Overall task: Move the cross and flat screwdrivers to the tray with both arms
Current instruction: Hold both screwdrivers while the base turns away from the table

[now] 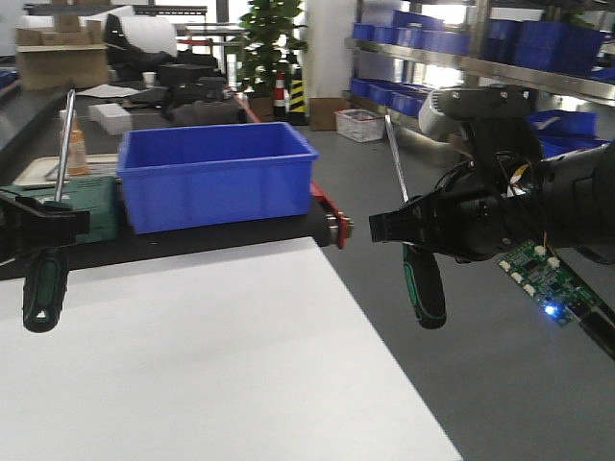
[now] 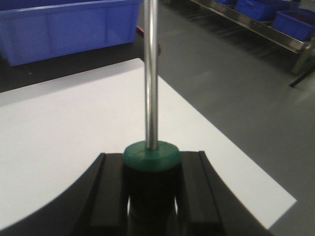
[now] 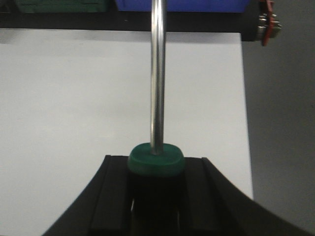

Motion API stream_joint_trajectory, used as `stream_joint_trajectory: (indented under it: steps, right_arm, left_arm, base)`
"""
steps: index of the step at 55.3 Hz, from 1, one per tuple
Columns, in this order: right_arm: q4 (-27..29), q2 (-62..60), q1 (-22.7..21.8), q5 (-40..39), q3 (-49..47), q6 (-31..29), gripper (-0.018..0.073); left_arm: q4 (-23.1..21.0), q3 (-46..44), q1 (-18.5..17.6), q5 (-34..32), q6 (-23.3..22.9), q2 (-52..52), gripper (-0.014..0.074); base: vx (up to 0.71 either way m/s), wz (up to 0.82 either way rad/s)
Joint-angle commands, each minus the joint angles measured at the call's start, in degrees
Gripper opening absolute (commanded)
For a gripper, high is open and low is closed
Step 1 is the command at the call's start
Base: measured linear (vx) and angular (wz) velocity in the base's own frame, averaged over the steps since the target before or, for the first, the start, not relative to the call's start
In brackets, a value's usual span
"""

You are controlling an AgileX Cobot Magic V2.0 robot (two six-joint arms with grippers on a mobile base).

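Left screwdriver (image 1: pixel 43 288) sits clamped in the jaws of the left gripper (image 1: pixel 38 226), right screwdriver (image 1: pixel 424 285) likewise in the right gripper (image 1: pixel 404 229). Both are held shaft-up, clear of the table (image 1: pixel 211 365), likely for carrying to the blue tray (image 1: pixel 216 182).

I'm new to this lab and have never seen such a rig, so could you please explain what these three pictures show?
This is a robot with two arms, each ending in a gripper. One picture looks forward from the robot's front; the other two come from cameras on its wrists. The left gripper holds the left screwdriver by its handle, and the right gripper holds the right screwdriver likewise, shafts pointing up. Before the robot lies a white table; behind it stands a blue bin.
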Motion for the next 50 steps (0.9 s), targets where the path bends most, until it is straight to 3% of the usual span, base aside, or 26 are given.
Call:
stream_joint_trajectory:
  steps: [1, 50]
  right_arm:
    - [-0.16, -2.41, -0.18, -4.85, -1.77, 0.0, -0.0008]
    - [-0.16, -2.41, -0.18, -4.84, -1.77, 0.0, -0.0008]
  left_arm:
    - [-2.02, -2.17, -0.21, -4.32, 0.05, -1.77, 0.0]
    - [-2.02, -2.17, -0.21, -4.32, 0.05, -1.77, 0.0]
  base:
    - [-0.14, -0.68]
    - [-0.02, -0.74]
